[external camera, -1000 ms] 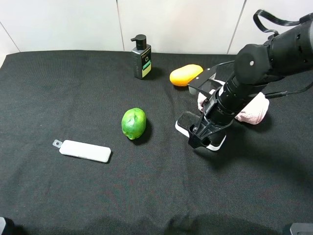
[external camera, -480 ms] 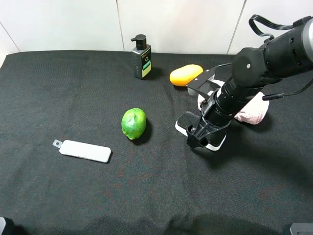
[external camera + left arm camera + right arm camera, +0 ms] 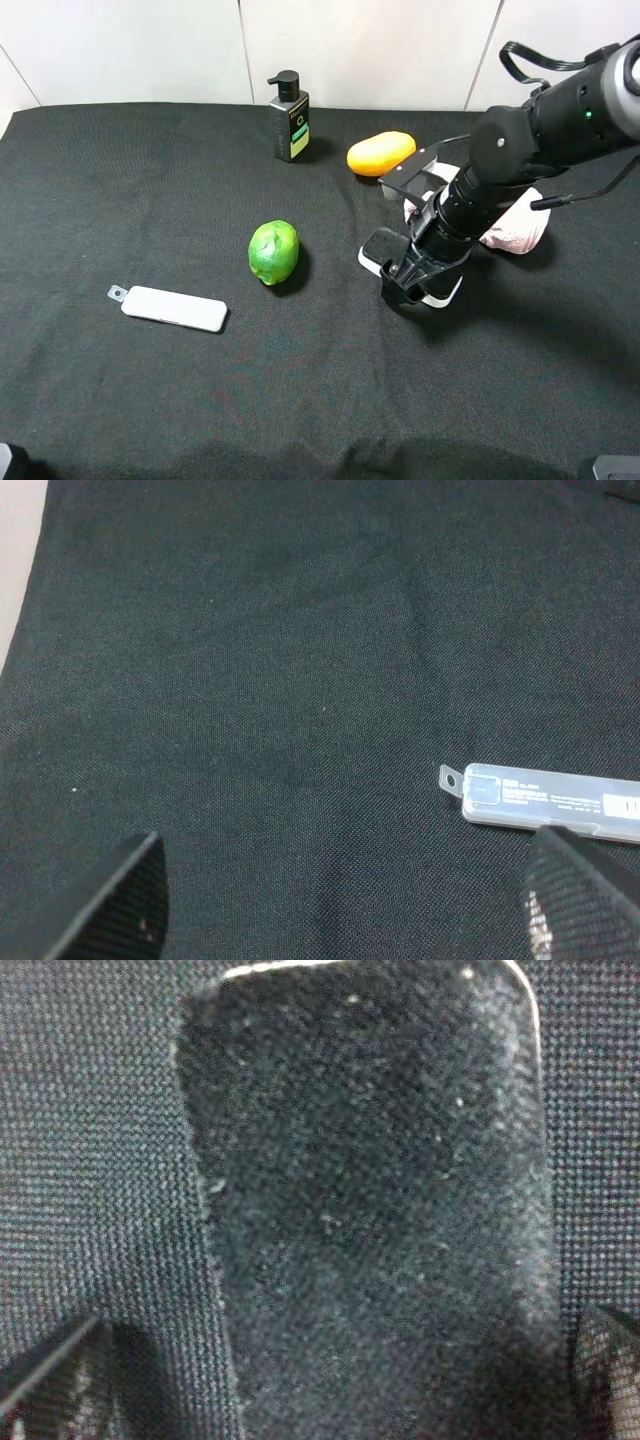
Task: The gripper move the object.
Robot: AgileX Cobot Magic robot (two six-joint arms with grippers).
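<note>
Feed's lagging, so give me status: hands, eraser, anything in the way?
Right hand open, straddling eraser. Eraser flat on cloth, not lifted. Left hand open, empty. Pink towel close behind.

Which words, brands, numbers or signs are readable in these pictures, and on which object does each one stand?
Dark pump bottle: pale label with a round mark and small print, too small to read.
Slim white case: several lines of fine grey print, too blurred to read.
Eraser: no text on its felt top.
No text can be quoted with certainty.
</note>
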